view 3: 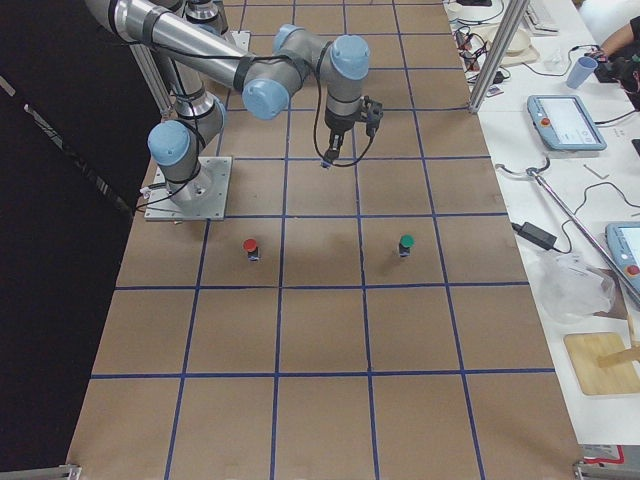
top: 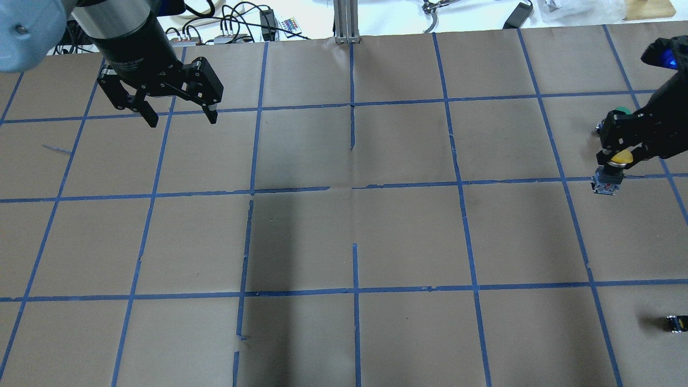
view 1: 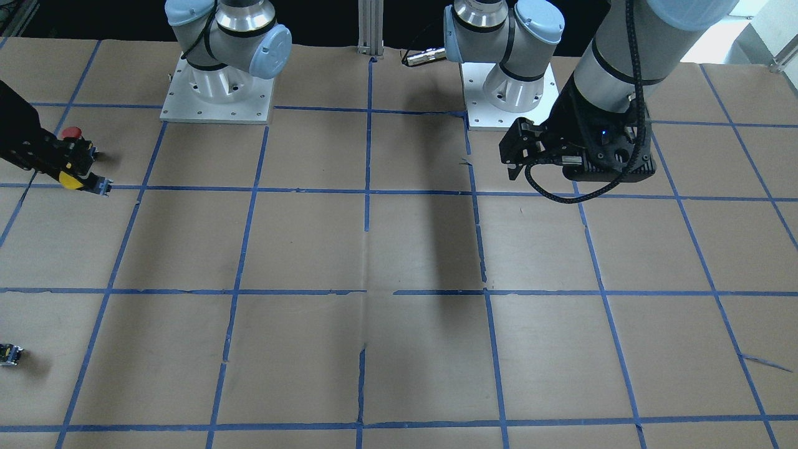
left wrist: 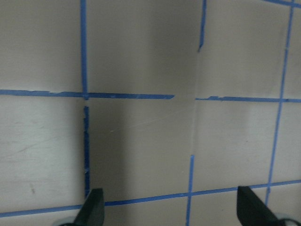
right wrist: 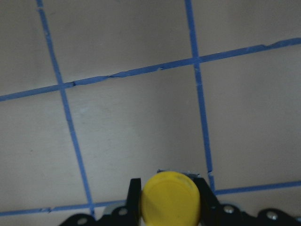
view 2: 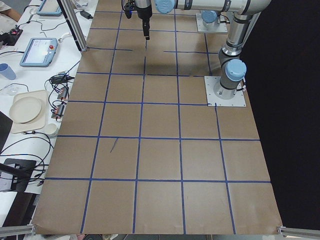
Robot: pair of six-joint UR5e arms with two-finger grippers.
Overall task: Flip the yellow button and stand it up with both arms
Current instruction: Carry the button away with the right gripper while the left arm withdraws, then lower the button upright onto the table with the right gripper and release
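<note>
The yellow button (top: 622, 157) is clamped by its cap in my right gripper (top: 616, 159) at the table's right edge. Its grey body (top: 606, 184) sticks out beyond the fingertips. In the front view the cap (view 1: 70, 181) shows at the far left, in the gripper (view 1: 80, 176). In the right wrist view the cap (right wrist: 170, 200) fills the gap between the fingers (right wrist: 135, 197). My left gripper (top: 178, 117) is open and empty, high over the far left of the table. Its fingertips (left wrist: 93, 207) stand wide apart over bare paper.
A green-capped button stands just behind the right gripper, and a red-capped one in front of it. The red-capped button's dark body shows near the front right corner. Brown paper with blue tape lines (top: 355, 188) covers the table.
</note>
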